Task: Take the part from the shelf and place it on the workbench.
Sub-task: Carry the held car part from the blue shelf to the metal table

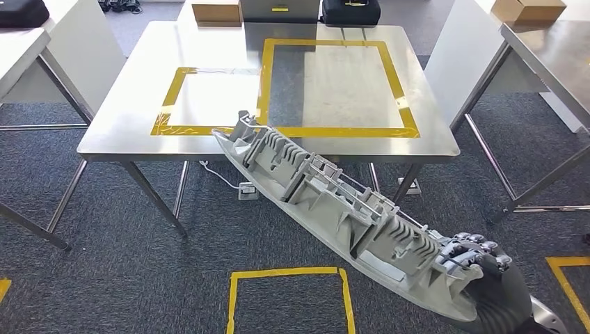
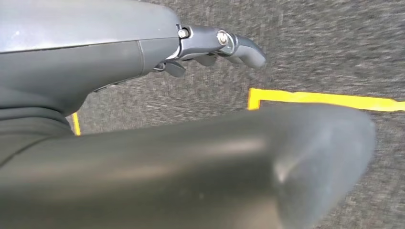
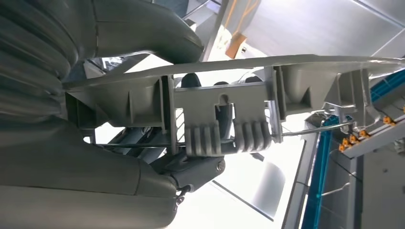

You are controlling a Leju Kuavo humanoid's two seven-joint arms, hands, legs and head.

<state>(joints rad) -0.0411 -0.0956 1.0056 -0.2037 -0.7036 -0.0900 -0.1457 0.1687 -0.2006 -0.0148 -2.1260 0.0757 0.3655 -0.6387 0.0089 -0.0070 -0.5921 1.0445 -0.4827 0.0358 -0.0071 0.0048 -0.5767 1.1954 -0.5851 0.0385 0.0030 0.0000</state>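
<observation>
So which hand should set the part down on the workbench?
Right. The right hand already grips the part, whose far end reaches over the workbench edge. The left hand hangs over the carpet, holding nothing.

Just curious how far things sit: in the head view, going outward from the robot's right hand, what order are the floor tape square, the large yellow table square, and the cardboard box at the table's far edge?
1. Floor tape square, on the carpet left of the right hand.
2. Large yellow table square, on the workbench ahead.
3. Cardboard box, far edge.

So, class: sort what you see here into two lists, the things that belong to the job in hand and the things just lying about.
Part of the job:
- long grey plastic part
- right hand gripping its near end
- workbench with yellow tape outlines

Just lying about:
- cardboard box at the bench's far edge
- black bag beside it
- side tables
- left hand, holding nothing
</observation>
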